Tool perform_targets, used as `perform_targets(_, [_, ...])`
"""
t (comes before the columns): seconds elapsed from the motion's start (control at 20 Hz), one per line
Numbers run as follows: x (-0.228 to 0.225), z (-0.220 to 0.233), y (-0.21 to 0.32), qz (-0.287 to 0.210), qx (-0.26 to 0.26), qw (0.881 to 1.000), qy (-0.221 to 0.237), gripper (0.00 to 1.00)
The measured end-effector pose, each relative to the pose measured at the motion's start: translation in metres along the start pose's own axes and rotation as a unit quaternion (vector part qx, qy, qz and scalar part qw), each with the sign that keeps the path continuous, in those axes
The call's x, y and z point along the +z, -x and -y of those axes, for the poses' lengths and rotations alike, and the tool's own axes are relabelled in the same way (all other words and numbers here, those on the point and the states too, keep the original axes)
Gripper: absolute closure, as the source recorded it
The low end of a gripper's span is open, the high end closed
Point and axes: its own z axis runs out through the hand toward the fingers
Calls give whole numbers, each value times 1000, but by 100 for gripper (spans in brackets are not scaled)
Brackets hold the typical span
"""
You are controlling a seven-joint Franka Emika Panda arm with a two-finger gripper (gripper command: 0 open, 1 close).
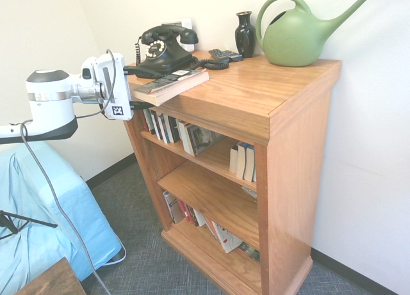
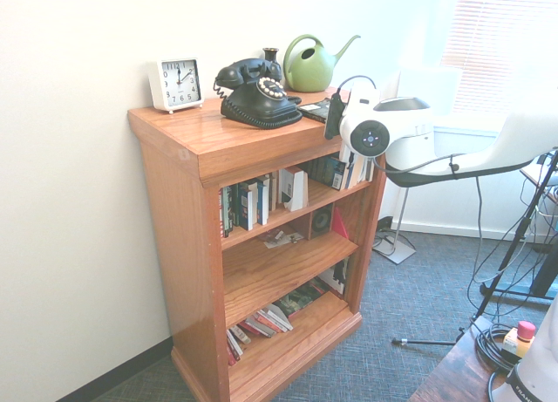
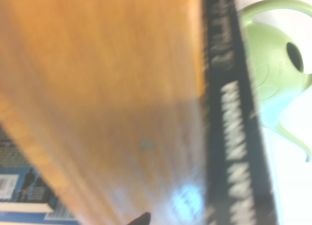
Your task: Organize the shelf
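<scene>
Clearly the biggest thing is the shelf (image 1: 256, 116), a honey-brown wooden bookcase filling the middle and right of the first exterior view and the left half of the second, standing on grey carpet against a pale wall. Its upper tier holds upright books (image 1: 168, 127), and more books (image 2: 261, 322) lean and lie on the bottom tier. On its thick top, a green watering can (image 1: 296, 36) sits at the upper right of the first exterior view, with a black rotary telephone (image 1: 163, 48) at the upper middle and a dark vase (image 1: 245, 34) between them. A white alarm clock (image 2: 177, 83) stands at the upper left of the second exterior view. A flat book (image 1: 172, 85) with a dark cover lies at the top's edge, overhanging it on the arm's side. The hand (image 1: 139, 105) reaches in from the left of the first exterior view, pointing nearly level right at that book at the top's edge; its fingers are mostly hidden, standing apart and gripping nothing visible.
</scene>
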Motion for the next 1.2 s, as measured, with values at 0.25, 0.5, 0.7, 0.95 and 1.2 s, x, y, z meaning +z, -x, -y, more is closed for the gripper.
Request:
perform_targets(0.25, [6,-1,-4,1,0,1000,2,100])
perform_targets(0.5, [8,-3,-7,0,2,1000,4,100])
perform_targets(0.7, [9,0,-5,2,-1,1000,3,100])
perform_targets(0.95, [9,0,-4,2,-2,1000,3,100])
perform_targets(1.2, [10,2,-4,3,-3,1000,3,100])
